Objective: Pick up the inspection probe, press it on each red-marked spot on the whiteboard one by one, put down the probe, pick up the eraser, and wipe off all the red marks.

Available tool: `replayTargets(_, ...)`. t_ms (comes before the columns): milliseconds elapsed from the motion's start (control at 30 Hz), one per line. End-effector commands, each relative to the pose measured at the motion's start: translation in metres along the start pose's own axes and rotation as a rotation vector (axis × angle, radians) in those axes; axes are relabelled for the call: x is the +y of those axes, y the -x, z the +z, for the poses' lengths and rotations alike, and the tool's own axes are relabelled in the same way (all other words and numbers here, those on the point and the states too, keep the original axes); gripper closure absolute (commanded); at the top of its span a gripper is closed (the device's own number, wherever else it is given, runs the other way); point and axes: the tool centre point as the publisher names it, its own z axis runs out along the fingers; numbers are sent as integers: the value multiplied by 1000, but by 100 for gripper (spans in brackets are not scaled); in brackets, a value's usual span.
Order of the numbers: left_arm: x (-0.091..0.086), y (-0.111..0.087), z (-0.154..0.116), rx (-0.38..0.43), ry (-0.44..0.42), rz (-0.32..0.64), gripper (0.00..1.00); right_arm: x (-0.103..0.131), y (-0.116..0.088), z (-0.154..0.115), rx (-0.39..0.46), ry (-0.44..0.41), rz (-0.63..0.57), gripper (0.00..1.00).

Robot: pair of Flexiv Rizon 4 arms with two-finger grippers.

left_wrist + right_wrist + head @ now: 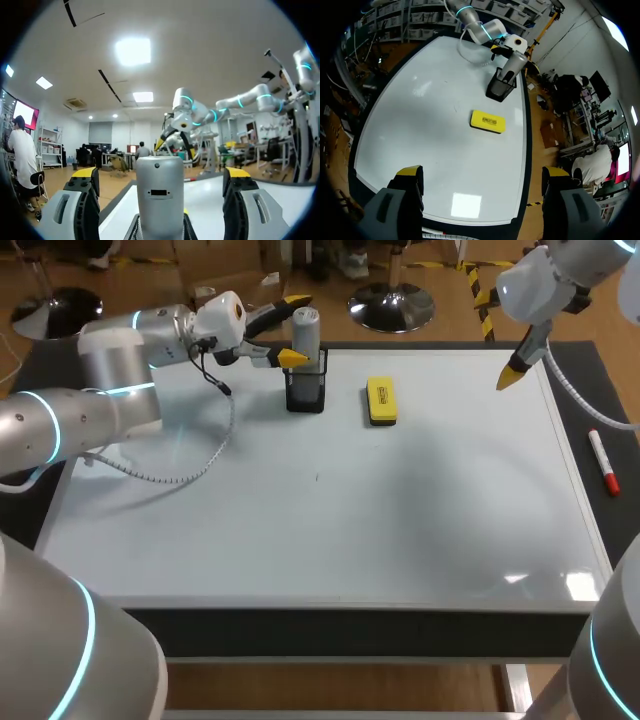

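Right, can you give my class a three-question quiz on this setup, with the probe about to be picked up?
1. True or false: the left gripper is shut on the inspection probe.
2. How does the probe stand? A: upright in the black mesh holder. B: flat on its side. C: hanging in the air.
3. Name the yellow thing lying on the whiteboard beside the holder.

Key
1. False: its fingers stand on either side of the probe, with gaps.
2. A.
3. The eraser.
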Motion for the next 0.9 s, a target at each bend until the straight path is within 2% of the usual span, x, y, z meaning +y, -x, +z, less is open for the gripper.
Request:
replayTargets(33, -12, -14, -11, -47, 79, 30, 0, 0, 1, 0, 3, -3, -1, 0)
replayTargets(300, -7, -18, -36, -121, 236, 134, 0, 0, 1, 0, 3, -3, -1, 0)
replayTargets(633, -15, -15, -61, -173, 313, 211, 0, 0, 1, 0, 3, -3, -1, 0)
replayTargets(900, -26, -13, -79, -251, 356, 286, 0, 0, 1, 0, 3, -3, -1, 0)
